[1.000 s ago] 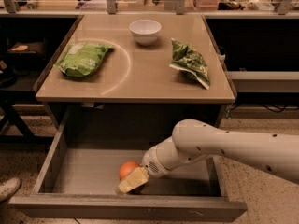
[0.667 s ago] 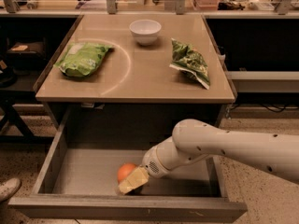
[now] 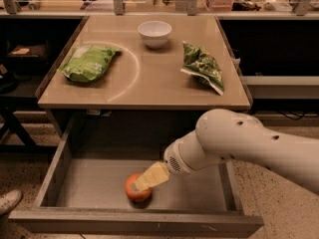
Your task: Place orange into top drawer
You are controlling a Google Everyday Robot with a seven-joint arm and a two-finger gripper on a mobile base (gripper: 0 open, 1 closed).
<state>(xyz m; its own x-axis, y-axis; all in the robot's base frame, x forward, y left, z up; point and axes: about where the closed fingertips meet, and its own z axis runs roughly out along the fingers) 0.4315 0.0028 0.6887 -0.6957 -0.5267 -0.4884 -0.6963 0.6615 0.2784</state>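
Note:
The orange (image 3: 135, 192) lies on the grey floor of the open top drawer (image 3: 89, 185), near its front middle. My gripper (image 3: 144, 181) reaches down into the drawer from the right on the white arm (image 3: 239, 143). Its yellowish tip sits right over the top of the orange and hides part of it. The drawer is pulled out below the tan table (image 3: 144, 78).
On the table stand a white bowl (image 3: 154, 33) at the back, a green snack bag (image 3: 87, 62) on the left and another green bag (image 3: 202, 66) on the right. A shoe (image 3: 9, 201) shows on the floor at far left. The drawer's scuffed front edge (image 3: 134, 222) runs along the bottom.
My gripper has shifted slightly up and to the right over the orange. The orange stays in the same spot on the drawer floor.

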